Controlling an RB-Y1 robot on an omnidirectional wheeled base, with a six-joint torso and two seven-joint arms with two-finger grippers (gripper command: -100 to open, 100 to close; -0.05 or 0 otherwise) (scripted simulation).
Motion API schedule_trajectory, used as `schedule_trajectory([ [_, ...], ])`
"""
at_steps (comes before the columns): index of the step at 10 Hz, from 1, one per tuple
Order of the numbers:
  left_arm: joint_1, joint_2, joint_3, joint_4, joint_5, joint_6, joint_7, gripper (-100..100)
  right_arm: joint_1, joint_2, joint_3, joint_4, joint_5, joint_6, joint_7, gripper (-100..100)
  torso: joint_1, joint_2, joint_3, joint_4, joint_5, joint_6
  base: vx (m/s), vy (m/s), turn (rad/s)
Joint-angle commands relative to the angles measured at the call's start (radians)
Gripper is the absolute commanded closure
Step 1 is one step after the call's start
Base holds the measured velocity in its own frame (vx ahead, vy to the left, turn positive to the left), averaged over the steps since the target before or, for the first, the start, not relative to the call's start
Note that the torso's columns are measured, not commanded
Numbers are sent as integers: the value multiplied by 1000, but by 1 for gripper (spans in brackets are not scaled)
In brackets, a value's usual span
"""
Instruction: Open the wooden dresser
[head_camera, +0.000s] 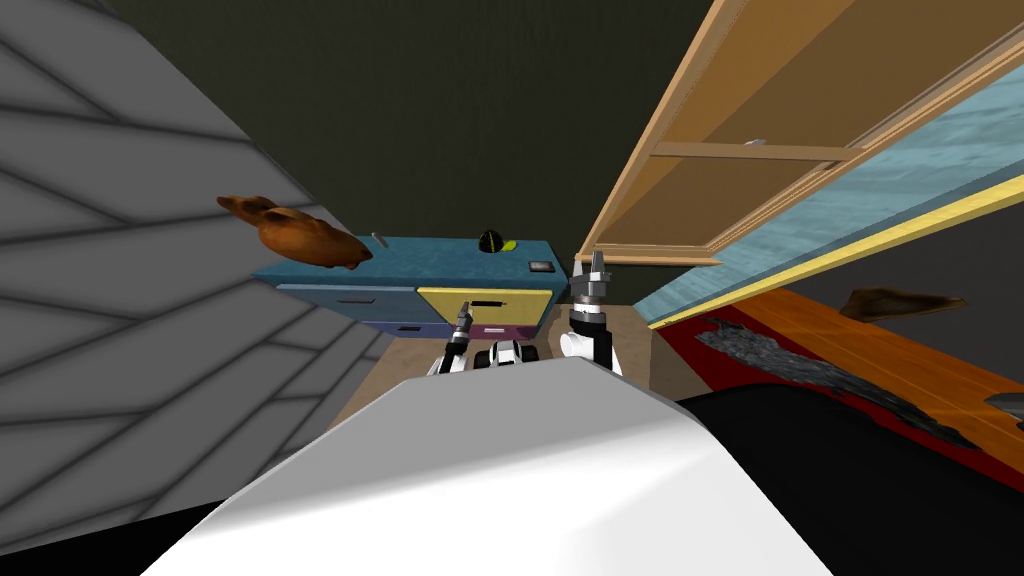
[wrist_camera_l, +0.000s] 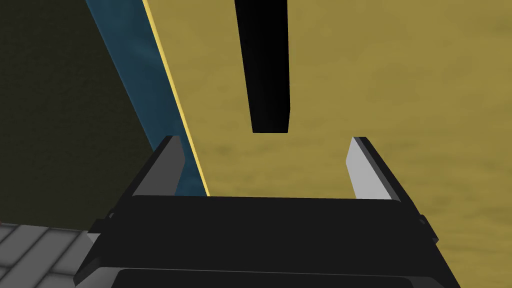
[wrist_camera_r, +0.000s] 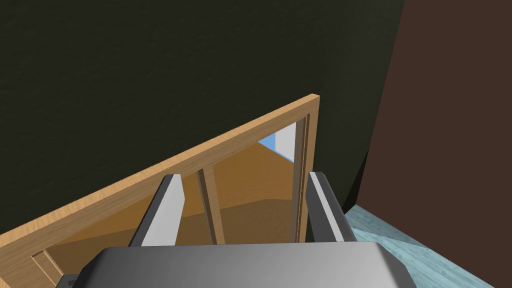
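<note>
The dresser (head_camera: 440, 258) stands ahead against a dark wall, with a blue top and blue, yellow and purple drawer fronts. My left gripper (head_camera: 462, 312) is held out at the yellow drawer (head_camera: 520, 298). In the left wrist view the yellow front (wrist_camera_l: 375, 100) is very close, and its black handle slot (wrist_camera_l: 267, 65) lies just beyond my open left gripper (wrist_camera_l: 265, 150), between the lines of the two fingers. Nothing is held. My right gripper (head_camera: 597, 265) is raised beside the dresser's right end, and the right wrist view shows this gripper (wrist_camera_r: 245, 192) open and empty.
On the dresser top sit a black and yellow round object (head_camera: 492, 241) and a small dark square (head_camera: 541, 266). A brown object (head_camera: 300, 235) is at the grey panelled wall on the left. A large wooden frame (head_camera: 700, 150) and red-orange furniture (head_camera: 880, 365) lie to the right.
</note>
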Motion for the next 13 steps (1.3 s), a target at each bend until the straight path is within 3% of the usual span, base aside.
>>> schedule_trajectory([
  [1,-17,-50,-10,54,-3,5,-5,-100,0,0,0,0,0,0,0,0,0,0,0,0,0,0,-31,-34,21],
  [3,-22,-91,-14,76,-4,6,-6,-100,0,0,0,0,0,0,0,0,1,-1,0,0,0,0,-16,-27,11],
  [5,-33,-81,-10,53,-3,35,-5,-100,0,0,0,0,0,0,0,0,2,-1,-1,0,0,0,26,-13,-2],
  [6,-30,-81,-11,65,-3,16,-5,-100,0,0,0,0,0,0,0,0,1,-3,-2,-1,0,0,36,-8,-2],
  [7,-31,-81,-11,64,-3,20,-6,100,0,0,0,0,0,0,0,0,1,-1,-1,-1,0,0,6,-1,1],
  [13,-2,-74,-26,18,-8,34,-2,100,0,0,0,0,0,0,0,0,0,0,0,0,0,0,-146,17,15],
])
